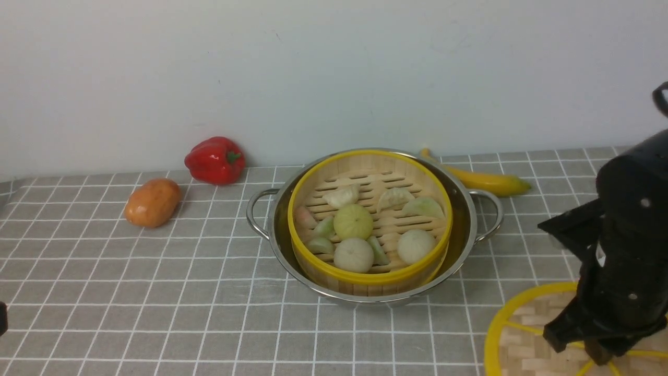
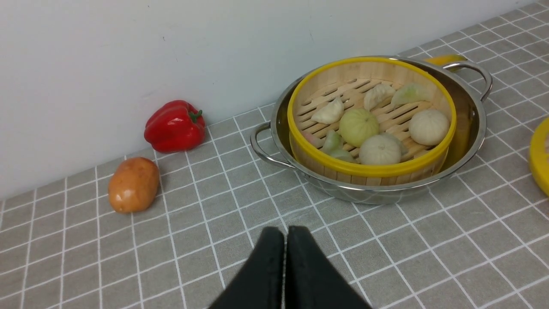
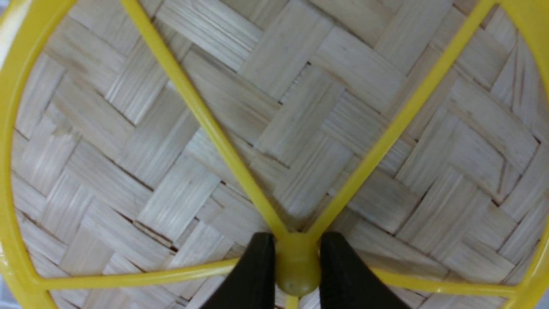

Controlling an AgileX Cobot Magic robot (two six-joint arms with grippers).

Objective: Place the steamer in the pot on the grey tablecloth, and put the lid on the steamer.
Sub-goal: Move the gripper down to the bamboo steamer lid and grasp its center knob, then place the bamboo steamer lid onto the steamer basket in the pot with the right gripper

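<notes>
right pincer (image 3: 297, 246) is pinching the lid (image 3: 300, 128) by its centre knob (image 3: 297, 271), jaws closed on both sides | left pincer (image 2: 285, 240) is hanging shut, empty | lid is held up off the grey tablecloth (image 1: 156, 292), right of the pot (image 1: 464, 230) | steamer (image 1: 368, 277) is sitting inside the pot | risk: the knob may be slipping free on the lift (round, small hold), or the lid tilting and catching the steamer's rim

Right hand (image 3: 297, 245) clamps centre knob (image 3: 297, 271) of lid (image 3: 300, 107).
</notes>
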